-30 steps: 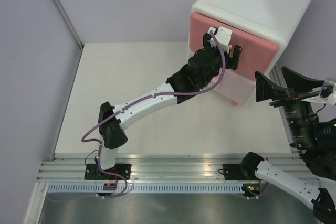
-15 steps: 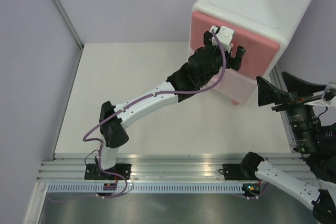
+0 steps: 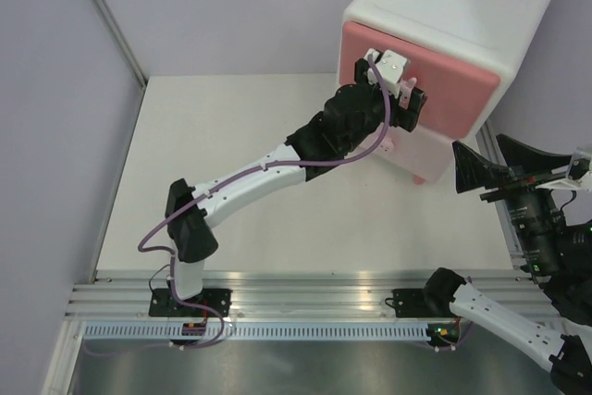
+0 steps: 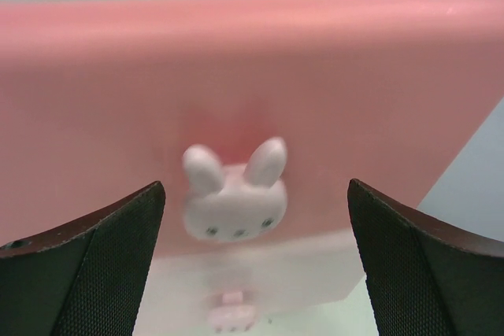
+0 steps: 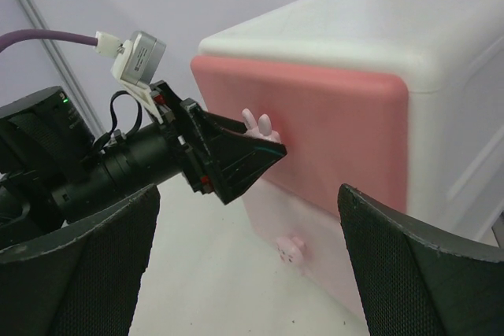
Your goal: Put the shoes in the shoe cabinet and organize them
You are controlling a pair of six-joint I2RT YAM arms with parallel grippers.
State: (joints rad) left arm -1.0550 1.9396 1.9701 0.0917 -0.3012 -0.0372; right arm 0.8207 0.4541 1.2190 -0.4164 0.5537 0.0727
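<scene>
The shoe cabinet stands at the table's far right, white with pink drawer fronts. My left gripper is open, right in front of the upper pink drawer. Its fingers straddle the bunny knob without touching it. The lower drawer's knob shows below. My right gripper is open and empty, to the right of the cabinet's front. In the right wrist view I see the cabinet, the left gripper at the upper knob, and the lower knob. No shoes are in view.
Lilac walls enclose the white table at the back and left. An aluminium rail with both arm bases runs along the near edge. The left arm stretches diagonally across the table toward the cabinet.
My left gripper has stayed at the upper drawer's knob. The pink drawer front sits slightly farther right than before. My right gripper has drifted a little downward.
</scene>
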